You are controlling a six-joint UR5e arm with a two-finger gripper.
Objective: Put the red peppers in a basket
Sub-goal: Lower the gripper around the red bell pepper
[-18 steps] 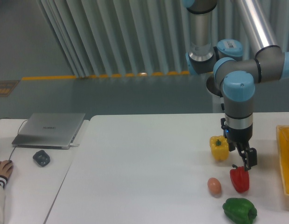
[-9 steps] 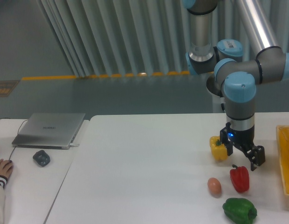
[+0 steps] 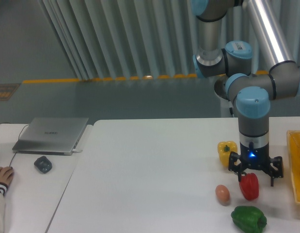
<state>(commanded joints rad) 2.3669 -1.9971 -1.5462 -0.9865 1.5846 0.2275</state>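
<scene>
Taking the red pepper [image 3: 249, 186] as the landmark, a person's hand [image 3: 3, 175] rests at the far left edge of the table [image 3: 150, 165], well apart from it. A closed laptop [image 3: 51, 134] lies behind that hand, and a small dark object [image 3: 42, 164] sits just in front of the laptop. Much nearer, an egg [image 3: 222, 193] stands just left of the red pepper and close to it. A yellow pepper [image 3: 226, 152] sits behind and to the left of the red pepper. A green pepper [image 3: 248, 218] lies in front of the red pepper, near the table's front edge. The gripper [image 3: 255, 174] hangs high in front of the red pepper with its fingers [image 3: 235, 167] spread wide, not closed on it. The red pepper rests on the table, outside the basket [image 3: 296, 165], which stands to its right at the table's right edge and is only partly in view.
</scene>
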